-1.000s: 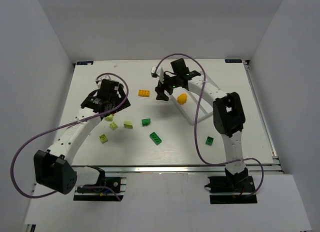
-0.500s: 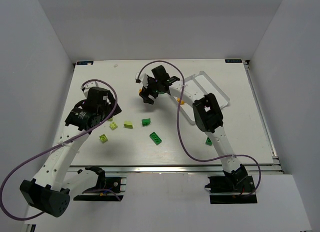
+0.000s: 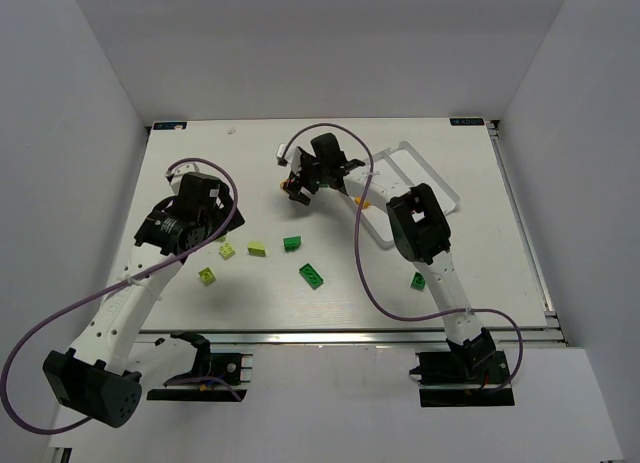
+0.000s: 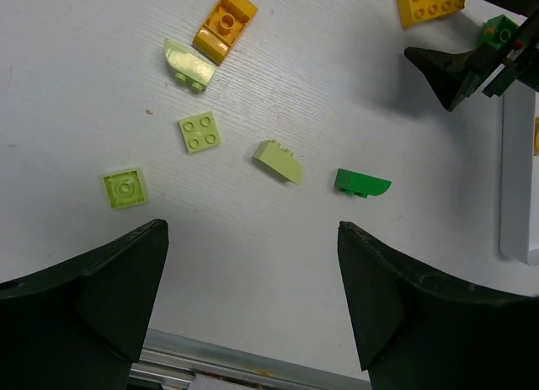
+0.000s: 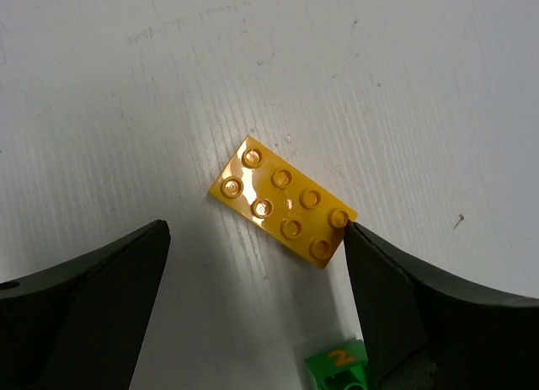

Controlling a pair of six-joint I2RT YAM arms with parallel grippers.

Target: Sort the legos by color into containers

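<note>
My right gripper (image 3: 297,186) is open, low over an orange eight-stud brick (image 5: 282,211); its right fingertip (image 5: 362,238) touches the brick's corner. My left gripper (image 3: 190,233) is open, empty and raised above the loose legos. In the left wrist view (image 4: 253,226) it looks down on an orange brick (image 4: 226,24), three pale yellow-green bricks (image 4: 189,64) (image 4: 200,131) (image 4: 278,162), a brighter yellow-green square (image 4: 124,189) and a dark green piece (image 4: 362,183). The white tray (image 3: 425,178) lies at the back right with an orange piece (image 3: 364,201) in it.
Two more dark green bricks lie nearer the front, one mid-table (image 3: 312,275) and one by the right arm (image 3: 419,280). A small green part marked "2" (image 5: 339,360) shows between my right fingers. The metal rail (image 3: 350,335) runs along the near edge.
My right gripper has swung left from the tray to the orange brick and come down over it. My left arm has drawn back toward the near left.
</note>
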